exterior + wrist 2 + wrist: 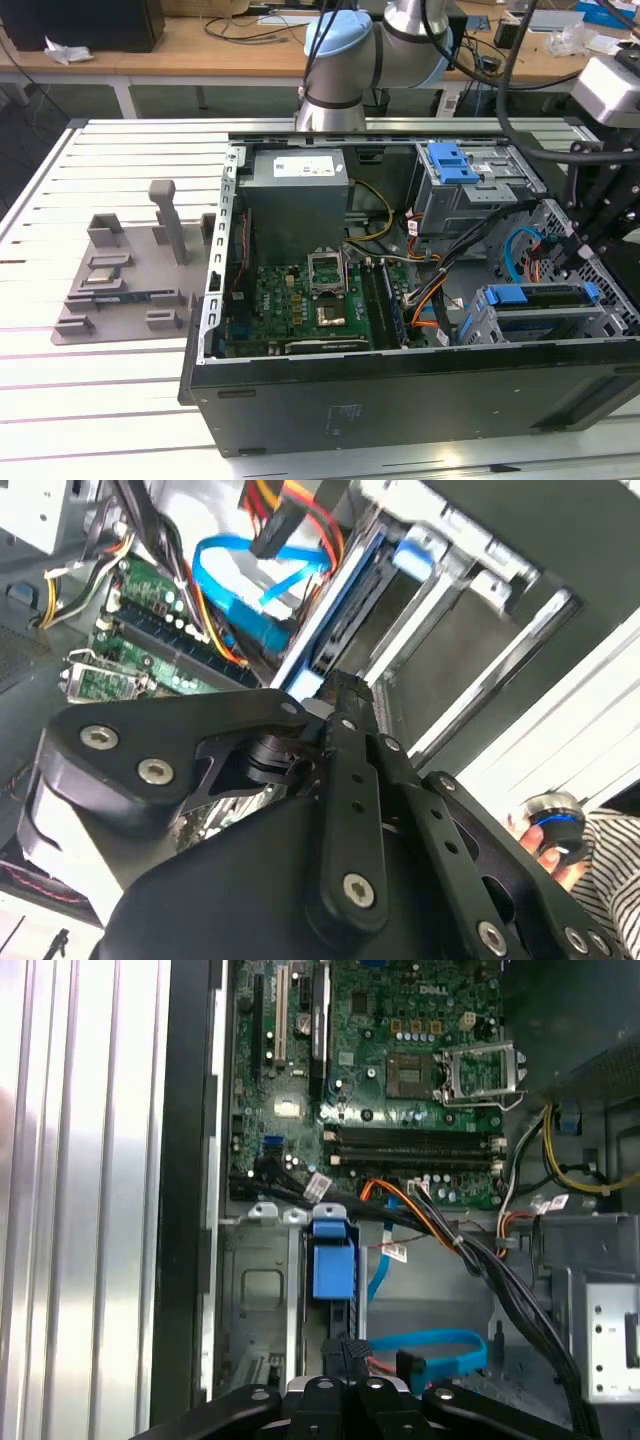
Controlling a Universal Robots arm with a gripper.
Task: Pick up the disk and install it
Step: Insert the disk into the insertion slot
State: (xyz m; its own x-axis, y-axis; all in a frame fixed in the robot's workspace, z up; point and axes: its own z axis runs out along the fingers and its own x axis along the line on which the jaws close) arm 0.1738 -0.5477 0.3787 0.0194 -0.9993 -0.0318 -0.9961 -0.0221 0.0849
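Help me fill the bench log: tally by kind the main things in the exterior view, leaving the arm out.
Computer case: 1
Grey power-supply box: 1
Bare blue bracket: 1
Disk with blue rail: 1
Grey fixture plate: 1
Total: 5

In the second wrist view the black metal gripper (338, 695) blocks at most the near end of the silver hard drive with blue plastic rails (335, 610). A striped-sleeved hand (562, 870) is cut off at the edge.
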